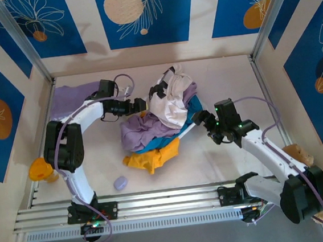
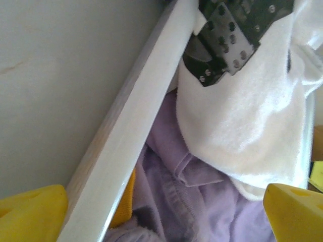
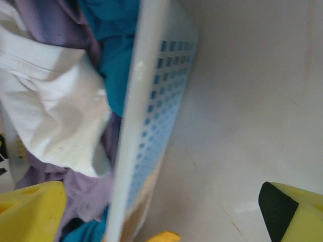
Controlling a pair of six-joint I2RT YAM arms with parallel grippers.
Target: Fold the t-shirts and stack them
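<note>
no stack yet: t-shirts (image 1: pixel 156 127) heaped in the basket (image 3: pixel 151 126) mid-table; left gripper (image 1: pixel 143 104) and right gripper (image 1: pixel 198 117) gape empty astride its rim.

My two arms at work: the left arm (image 1: pixel 80 118) and the right arm (image 1: pixel 265 147) wear glossy white shells between chunky black joint housings. A lavender cable (image 1: pixel 124 79) loops off my left wrist, and a second lavender cable (image 1: pixel 267 104) arcs along the right. A small green light (image 1: pixel 240 126) glows on the right arm's black wrist. The left gripper (image 1: pixel 143 104) and right gripper (image 1: pixel 200 118) are black. Seen close, their fingers (image 2: pixel 31 212) are bright yellow, one right-hand pad (image 3: pixel 294 214) carrying a black patch.
</note>
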